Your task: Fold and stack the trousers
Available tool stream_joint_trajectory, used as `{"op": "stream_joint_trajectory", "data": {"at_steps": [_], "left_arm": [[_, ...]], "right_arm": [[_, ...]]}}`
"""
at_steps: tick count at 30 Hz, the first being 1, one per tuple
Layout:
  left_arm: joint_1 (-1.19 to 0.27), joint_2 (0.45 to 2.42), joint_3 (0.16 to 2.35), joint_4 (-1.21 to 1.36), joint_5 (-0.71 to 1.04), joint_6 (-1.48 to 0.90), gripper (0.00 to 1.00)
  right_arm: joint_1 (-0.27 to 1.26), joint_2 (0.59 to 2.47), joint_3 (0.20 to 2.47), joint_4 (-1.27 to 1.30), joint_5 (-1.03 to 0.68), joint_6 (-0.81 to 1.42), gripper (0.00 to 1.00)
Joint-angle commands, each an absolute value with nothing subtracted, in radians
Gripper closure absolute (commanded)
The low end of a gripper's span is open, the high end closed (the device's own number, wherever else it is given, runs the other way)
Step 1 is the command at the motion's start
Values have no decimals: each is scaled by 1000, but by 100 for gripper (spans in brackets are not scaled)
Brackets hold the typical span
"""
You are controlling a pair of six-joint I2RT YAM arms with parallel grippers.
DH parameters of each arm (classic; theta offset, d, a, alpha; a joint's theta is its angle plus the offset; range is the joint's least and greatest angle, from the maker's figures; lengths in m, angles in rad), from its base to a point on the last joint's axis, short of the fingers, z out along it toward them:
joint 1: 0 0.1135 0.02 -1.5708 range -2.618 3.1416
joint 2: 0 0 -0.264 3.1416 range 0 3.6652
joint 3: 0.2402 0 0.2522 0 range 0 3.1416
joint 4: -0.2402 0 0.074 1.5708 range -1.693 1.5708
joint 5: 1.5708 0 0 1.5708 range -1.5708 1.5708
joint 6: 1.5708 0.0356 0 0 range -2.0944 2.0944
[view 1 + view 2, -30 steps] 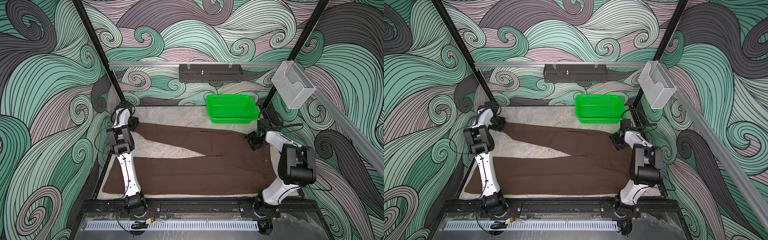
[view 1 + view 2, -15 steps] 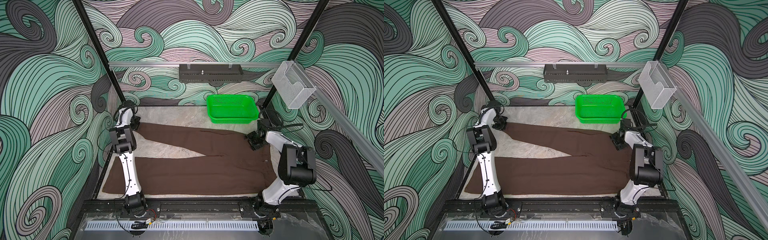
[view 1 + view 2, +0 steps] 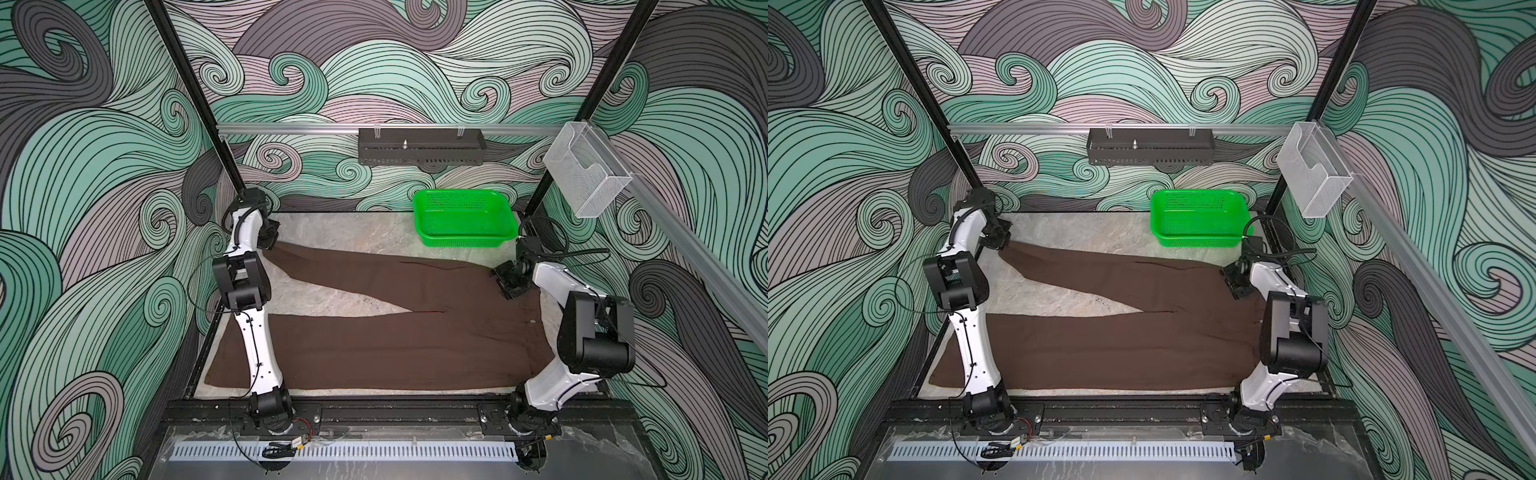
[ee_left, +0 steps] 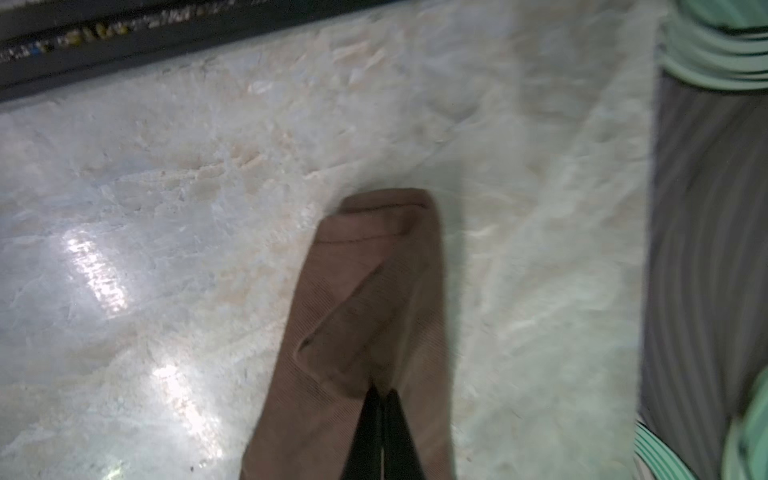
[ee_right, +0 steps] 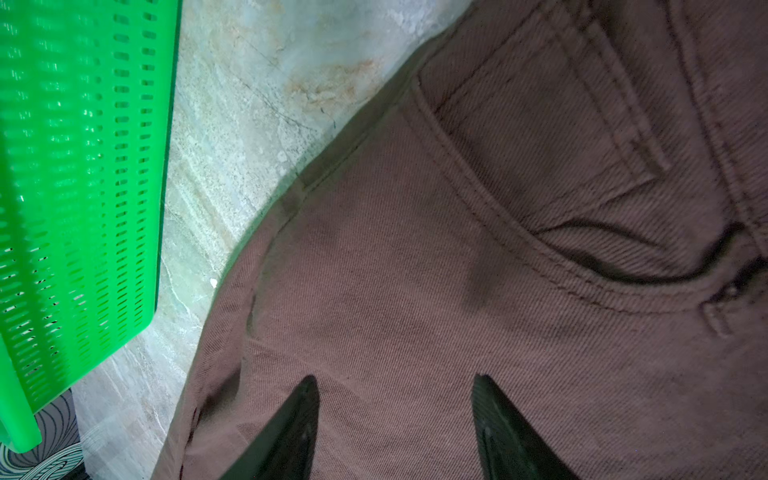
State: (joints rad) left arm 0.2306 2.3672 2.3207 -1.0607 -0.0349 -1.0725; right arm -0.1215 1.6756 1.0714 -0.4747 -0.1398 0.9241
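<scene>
Left fingers (image 4: 365, 440) pinched tight on the trousers (image 4: 365, 291) hem, bench (image 4: 166, 187) all round; right fingers (image 5: 286, 432) parted, empty, above the waist end, green basket (image 5: 75, 166) close beside.

Nothing readable is showing in any view: no text, labels, brands, numbers or signs.
</scene>
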Motion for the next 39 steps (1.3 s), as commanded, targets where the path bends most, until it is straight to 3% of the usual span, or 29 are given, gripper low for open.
{"op": "stream_joint_trajectory", "data": {"at_steps": [1,6,20,25,27,28,33,39], "left_arm": [[220,2381,2455,-1086,-14,-1072,100],[211,2551,2699,-1114,-16,-1123,100],[170,2700,2724,-849,-30,-1228,100],[161,2689,2723,-791,-27,-1206,75],[161,2651,2717,-783,-45,-1174,55],[161,2631,2709,-781,-51,-1159,52],[177,2474,2552,-818,-69,-1083,43],[186,2333,2233,-843,-63,-1040,41]], "right_arm": [[-115,1651,1094,-493,-148,930,40],[-115,1641,1098,-500,-144,923,40],[-112,1653,1094,-489,-147,918,40],[-88,1658,1105,-498,-149,908,38],[-72,1654,1115,-506,-146,902,36],[-66,1652,1117,-509,-143,901,35],[-32,1628,1122,-526,-133,905,32],[-22,1590,1099,-538,-131,910,32]]}}
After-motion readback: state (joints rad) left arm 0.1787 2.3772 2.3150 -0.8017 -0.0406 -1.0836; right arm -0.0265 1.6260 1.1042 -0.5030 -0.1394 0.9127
